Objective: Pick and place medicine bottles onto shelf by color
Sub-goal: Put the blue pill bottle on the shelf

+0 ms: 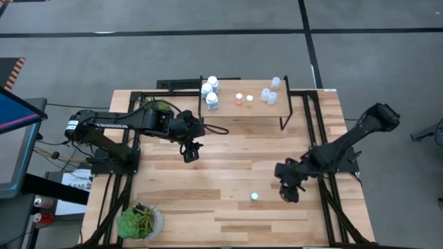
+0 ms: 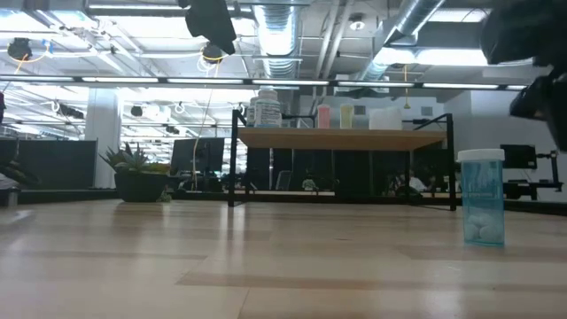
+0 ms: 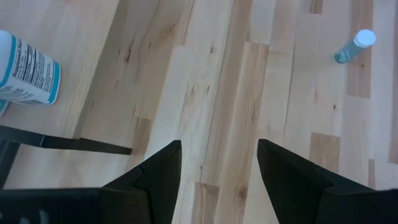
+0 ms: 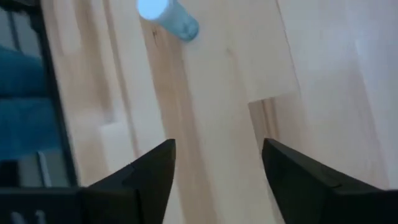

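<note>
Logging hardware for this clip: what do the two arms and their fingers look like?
Both are dark, matte-black jointed arms. The left arm carries a white label with small lettering near its base; cables trail beside it. The right arm looks plain black. Each ends in two broad, flat black wedge-shaped fingers, unmarked.

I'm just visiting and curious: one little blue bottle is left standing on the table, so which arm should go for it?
Probably the right. Its open hand hangs right beside the blue bottle, while the left hand, also open, sits farther off near the shelf.

Three white bottles (image 1: 209, 92), one orange bottle, one yellow bottle, four pale-blue bottles (image 1: 268, 94), two potted plants (image 1: 138, 221), one shelf (image 1: 242, 111), two arms (image 1: 131, 123).
</note>
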`<state>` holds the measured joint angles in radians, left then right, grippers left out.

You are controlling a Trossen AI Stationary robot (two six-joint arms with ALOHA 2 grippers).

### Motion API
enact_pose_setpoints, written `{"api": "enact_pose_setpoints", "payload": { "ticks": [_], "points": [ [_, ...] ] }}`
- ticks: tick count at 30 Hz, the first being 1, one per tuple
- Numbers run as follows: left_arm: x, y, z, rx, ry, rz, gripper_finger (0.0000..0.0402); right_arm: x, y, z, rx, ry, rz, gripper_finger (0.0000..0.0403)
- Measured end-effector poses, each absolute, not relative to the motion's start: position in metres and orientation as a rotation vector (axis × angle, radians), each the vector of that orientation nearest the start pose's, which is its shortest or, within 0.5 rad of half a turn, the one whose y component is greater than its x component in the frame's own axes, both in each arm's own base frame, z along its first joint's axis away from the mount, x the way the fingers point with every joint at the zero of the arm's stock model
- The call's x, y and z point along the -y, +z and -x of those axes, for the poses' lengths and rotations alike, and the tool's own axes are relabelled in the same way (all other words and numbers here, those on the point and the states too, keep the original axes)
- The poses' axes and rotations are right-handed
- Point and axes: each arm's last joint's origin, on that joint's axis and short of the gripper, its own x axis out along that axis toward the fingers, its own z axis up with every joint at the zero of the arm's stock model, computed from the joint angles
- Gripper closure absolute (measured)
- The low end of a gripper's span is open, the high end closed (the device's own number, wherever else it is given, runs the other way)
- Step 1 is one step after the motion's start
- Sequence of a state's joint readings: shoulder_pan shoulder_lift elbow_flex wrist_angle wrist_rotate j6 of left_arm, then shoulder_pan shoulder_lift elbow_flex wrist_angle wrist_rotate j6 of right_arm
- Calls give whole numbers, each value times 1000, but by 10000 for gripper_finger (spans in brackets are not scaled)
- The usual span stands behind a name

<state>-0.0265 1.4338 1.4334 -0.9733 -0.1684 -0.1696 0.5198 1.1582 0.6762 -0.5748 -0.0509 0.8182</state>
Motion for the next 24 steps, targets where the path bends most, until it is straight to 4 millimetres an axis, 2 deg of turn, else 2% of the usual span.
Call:
{"api": "enact_pose_setpoints", "payload": {
  "ticks": [10,15,24],
  "points": [
    [3,345,-283,-954,213,62,205,-122,165,-212,-1097,347,-22,77],
    [3,346,-283,-952,212,62,205,-126,151,-233,-1090,350,23,75],
    [3,346,-283,-953,199,36,205,-130,158,-275,-1034,353,60,85]
  ]
}}
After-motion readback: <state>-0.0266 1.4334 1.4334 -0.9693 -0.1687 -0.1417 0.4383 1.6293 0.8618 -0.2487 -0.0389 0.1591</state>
